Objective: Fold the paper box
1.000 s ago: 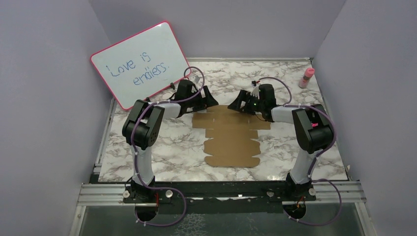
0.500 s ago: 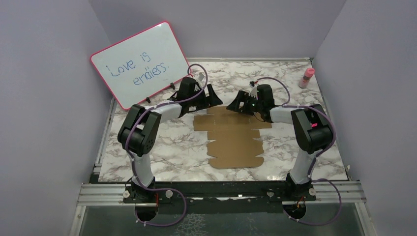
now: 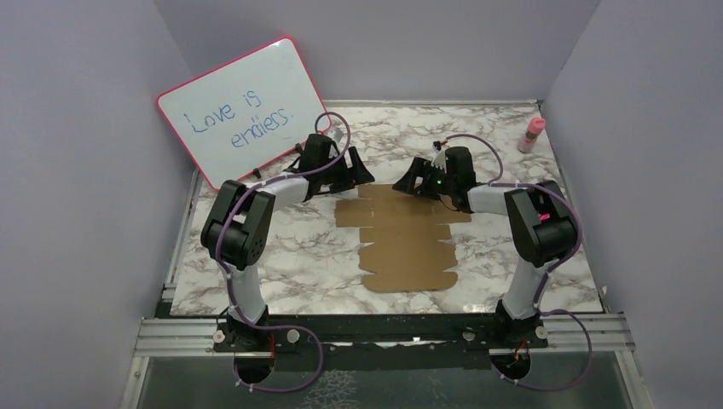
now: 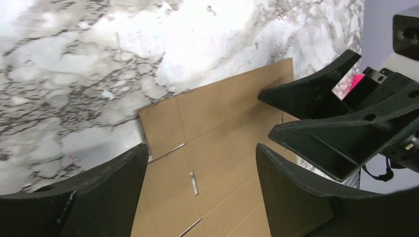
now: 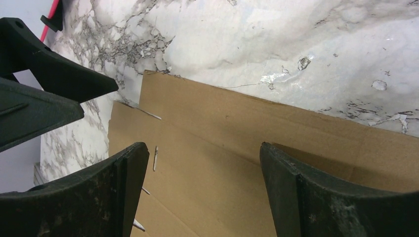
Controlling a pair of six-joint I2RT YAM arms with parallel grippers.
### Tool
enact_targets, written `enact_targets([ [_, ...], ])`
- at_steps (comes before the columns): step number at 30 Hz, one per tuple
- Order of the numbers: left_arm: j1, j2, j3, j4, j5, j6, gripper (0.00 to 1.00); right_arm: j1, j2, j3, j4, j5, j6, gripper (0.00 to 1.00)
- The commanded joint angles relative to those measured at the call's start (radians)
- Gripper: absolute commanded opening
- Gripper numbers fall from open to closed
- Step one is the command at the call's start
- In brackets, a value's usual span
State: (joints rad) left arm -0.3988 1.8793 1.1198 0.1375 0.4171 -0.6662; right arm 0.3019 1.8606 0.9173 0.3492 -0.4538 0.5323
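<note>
- the paper box (image 3: 403, 241) lies flat in the middle of the table (image 3: 281, 247), no flap folded yet.
- my left pincer (image 3: 368, 173) and right pincer (image 3: 404, 183) hover wide open over its far edge, holding nothing.

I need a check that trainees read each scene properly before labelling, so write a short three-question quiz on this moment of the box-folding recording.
1. True or false: the paper box is already folded up into a carton.
2. The left pincer and the right pincer are both open. Which part of the cardboard are they over? A. its near edge B. its far edge C. its middle
3. What is written on the whiteboard?
Key: 1 false, it lies flat on the table; 2 B; 3 "Love is endless."
</note>
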Motion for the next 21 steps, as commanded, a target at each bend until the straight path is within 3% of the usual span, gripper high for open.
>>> enact_targets([
  [1,0.013,0.016,0.010,-0.042,0.000,0.015,0.78,0.008,0.002,-0.020,-0.024,0.044,-0.006,0.88],
  [8,0.027,0.069,0.026,-0.057,0.021,0.009,0.61,0.011,0.006,-0.026,-0.017,0.038,-0.002,0.88],
  [21,0.038,0.109,0.039,-0.050,0.080,-0.015,0.49,0.019,0.006,-0.030,-0.004,0.031,0.002,0.87],
])
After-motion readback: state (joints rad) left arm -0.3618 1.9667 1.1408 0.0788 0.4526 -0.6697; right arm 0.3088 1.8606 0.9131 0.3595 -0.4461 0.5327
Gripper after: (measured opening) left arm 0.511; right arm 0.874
